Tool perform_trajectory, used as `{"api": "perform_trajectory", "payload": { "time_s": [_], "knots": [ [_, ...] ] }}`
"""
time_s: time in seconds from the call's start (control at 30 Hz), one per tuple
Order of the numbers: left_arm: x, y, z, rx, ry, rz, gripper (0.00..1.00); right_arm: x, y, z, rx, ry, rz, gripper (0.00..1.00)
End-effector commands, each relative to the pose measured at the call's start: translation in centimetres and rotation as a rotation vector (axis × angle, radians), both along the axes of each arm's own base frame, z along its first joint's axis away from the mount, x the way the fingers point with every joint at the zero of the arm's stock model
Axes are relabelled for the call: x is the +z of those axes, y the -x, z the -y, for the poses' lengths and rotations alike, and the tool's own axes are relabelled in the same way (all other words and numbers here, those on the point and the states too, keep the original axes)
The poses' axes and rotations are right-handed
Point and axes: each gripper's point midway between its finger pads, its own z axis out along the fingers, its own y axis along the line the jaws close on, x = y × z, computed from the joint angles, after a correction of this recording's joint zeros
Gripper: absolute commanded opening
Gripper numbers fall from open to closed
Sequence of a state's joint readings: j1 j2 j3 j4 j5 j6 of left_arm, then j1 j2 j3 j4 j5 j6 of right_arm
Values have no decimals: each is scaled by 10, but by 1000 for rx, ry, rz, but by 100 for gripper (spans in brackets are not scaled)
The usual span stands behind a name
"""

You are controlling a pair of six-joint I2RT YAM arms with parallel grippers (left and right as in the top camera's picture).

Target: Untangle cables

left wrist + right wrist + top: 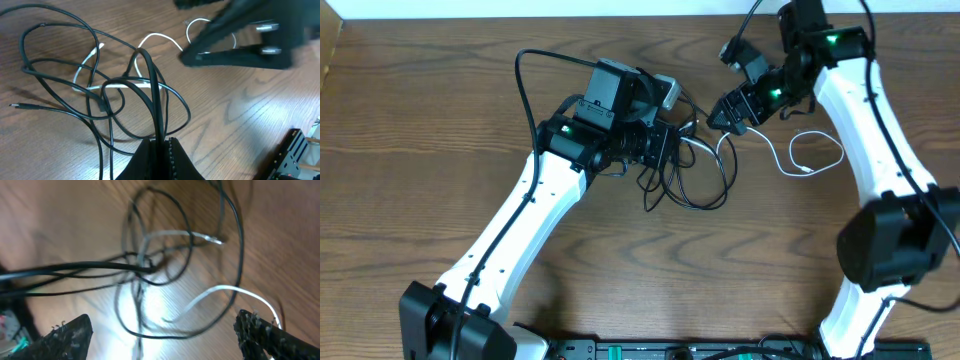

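The black cable (pixel 705 200) lies in tangled loops mid-table, with the white cable (pixel 790 165) threaded through it and curling off to the right. My left gripper (pixel 665 140) is shut on a doubled strand of the black cable (pixel 152 75), pinched between its fingers (pixel 161 145). The white cable (pixel 160 36) runs under the black loops. My right gripper (pixel 720 115) hovers just right of the tangle. It is open and empty (pixel 162 332), above the black loops (pixel 241 245) and a white strand (pixel 225 287). It shows as a dark shape in the left wrist view (pixel 235 45).
A black equipment rail (pixel 670 350) runs along the table's front edge and shows in the left wrist view (pixel 290 155). The table's far edge meets a white wall (pixel 520 8). Thick black arm wires (pixel 520 80) arc over the left arm.
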State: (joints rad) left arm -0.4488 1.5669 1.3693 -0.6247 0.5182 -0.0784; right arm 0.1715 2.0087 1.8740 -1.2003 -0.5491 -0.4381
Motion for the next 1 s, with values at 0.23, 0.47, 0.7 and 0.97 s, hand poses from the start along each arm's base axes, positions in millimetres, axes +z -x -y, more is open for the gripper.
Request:
{"api": "perform_trajectory", "payload": {
  "time_s": [0.23,0.47,0.7,0.97],
  "knots": [
    [4,-10,-12,40,15,-4,8,-41,-3,27,26,32,-64,88],
    [5,-14,-18,72,24,-16,7,-74,8,9,91,8,-156,85],
    [5,-15,-19,77,24,-16,8,-92,22,-17,210,-3,-181,85],
    [5,-15,-19,77,24,-15,8,-113,30,-42,266,-2,-207,80]
  ]
}}
